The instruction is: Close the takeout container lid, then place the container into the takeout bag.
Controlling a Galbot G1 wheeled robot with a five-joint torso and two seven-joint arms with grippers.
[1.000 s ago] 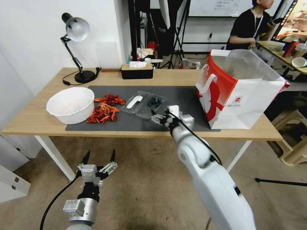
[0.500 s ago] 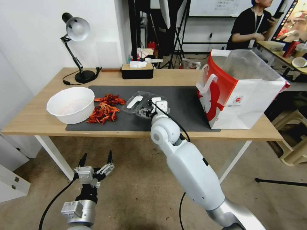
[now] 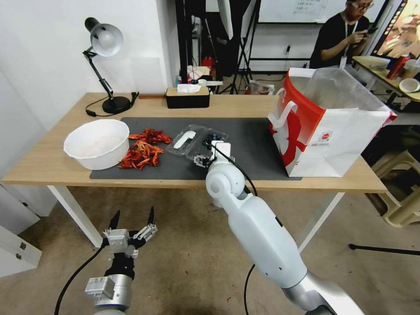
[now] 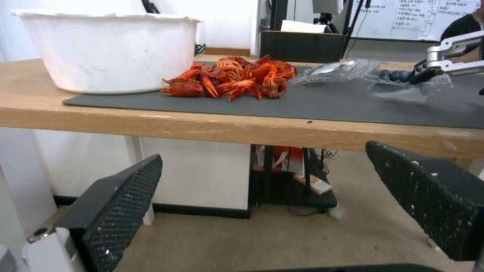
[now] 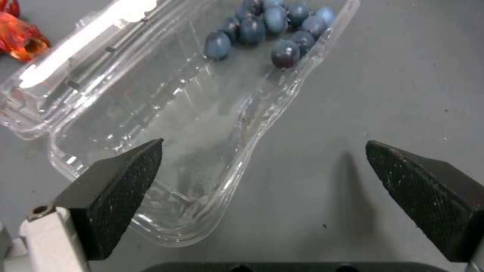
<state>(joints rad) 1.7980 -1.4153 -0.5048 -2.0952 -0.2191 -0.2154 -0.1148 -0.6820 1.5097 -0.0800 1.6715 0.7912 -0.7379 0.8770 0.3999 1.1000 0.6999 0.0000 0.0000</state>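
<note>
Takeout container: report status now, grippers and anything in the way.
Right gripper open, over the takeout container's near edge. Left gripper open, parked in front of table. Lid folded flat, blueberries exposed. Crayfish pile beside lid; takeout bag stands open.

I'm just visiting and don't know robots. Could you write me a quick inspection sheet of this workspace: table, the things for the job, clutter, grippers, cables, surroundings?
Surface: wooden table with a dark mat on it.
Job's things: takeout container lies open on the mat, blueberries at one end; its lid, with a white label, lies flat beside it. Takeout bag stands upright and open at the table's right.
Clutter: white bowl, heap of red crayfish, black tissue box, desk lamp.
Grippers: right gripper open, poised over the container's near end; left gripper open, parked in front of the table edge.
Cables: black cable along the right arm; lamp cord on the table.
Surroundings: tan floor, stands and a whiteboard behind.
</note>
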